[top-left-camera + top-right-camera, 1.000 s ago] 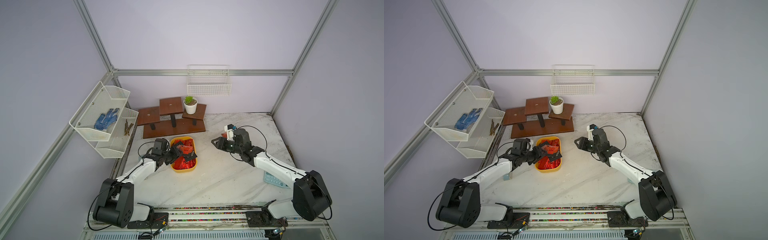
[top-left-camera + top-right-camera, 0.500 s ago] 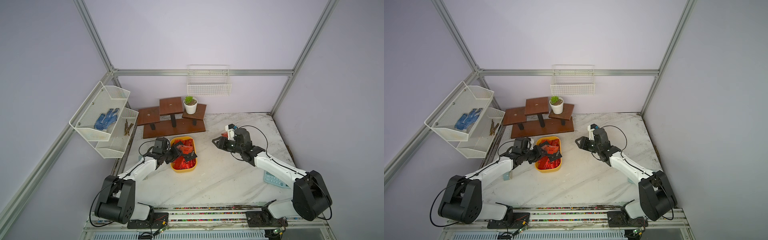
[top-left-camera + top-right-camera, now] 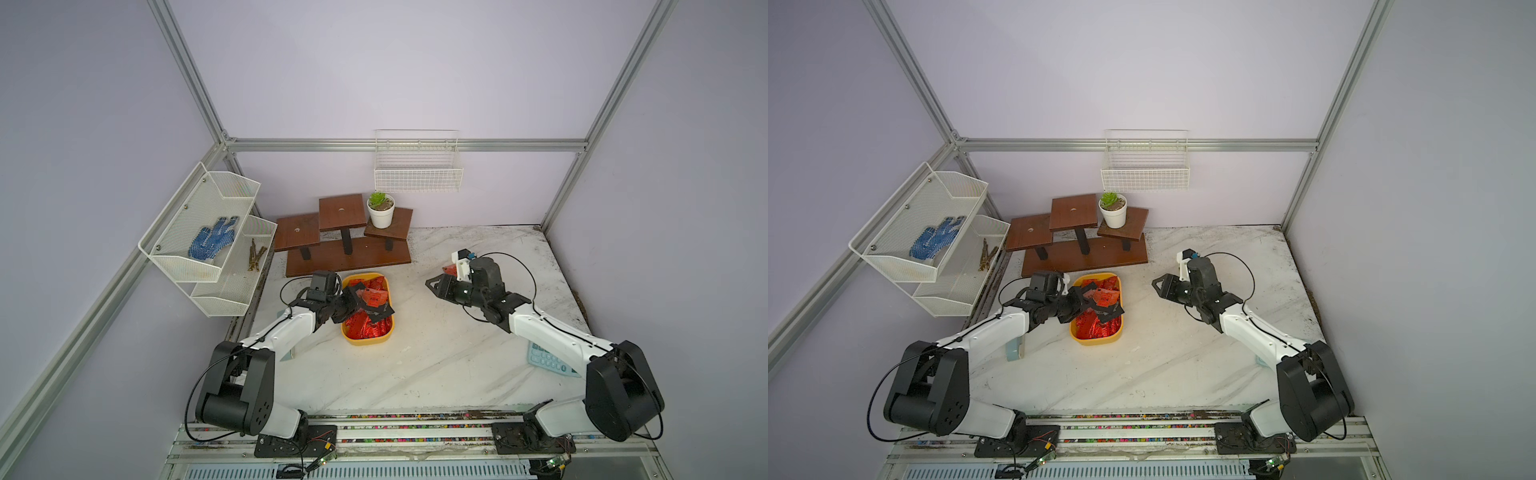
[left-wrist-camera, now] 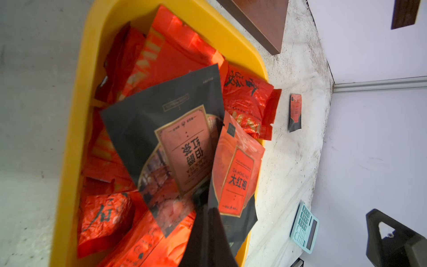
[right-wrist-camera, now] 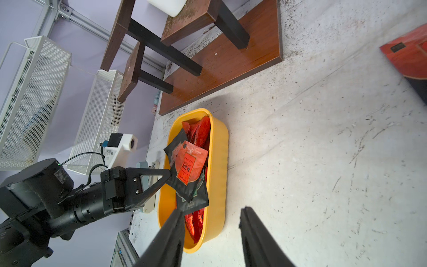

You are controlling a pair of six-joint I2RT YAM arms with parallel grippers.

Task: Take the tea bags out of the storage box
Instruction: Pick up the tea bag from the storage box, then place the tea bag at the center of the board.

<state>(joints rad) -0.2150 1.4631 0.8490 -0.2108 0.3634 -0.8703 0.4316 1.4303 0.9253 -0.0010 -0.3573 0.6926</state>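
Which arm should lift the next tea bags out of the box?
Left: the left gripper is shut on black packets above the box; the right gripper is open, empty, and apart from the box.

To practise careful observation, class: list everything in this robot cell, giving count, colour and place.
storage box: one, yellow, on the table
red sachets: many, red, in the storage box
black packets: at least two, black, red labels, above the box
loose packet: one, red and black, on the table
calculator: one, pale blue, by the right arm
stand: one, brown, table's back
potted plant: one, white pot, on the stand
mesh rack: one, white, left wall
glove: count unclear, blue, in the rack
wire basket: one, white, back wall
left gripper: one, black, shut on the black packets
right gripper: one, black, open, over the table
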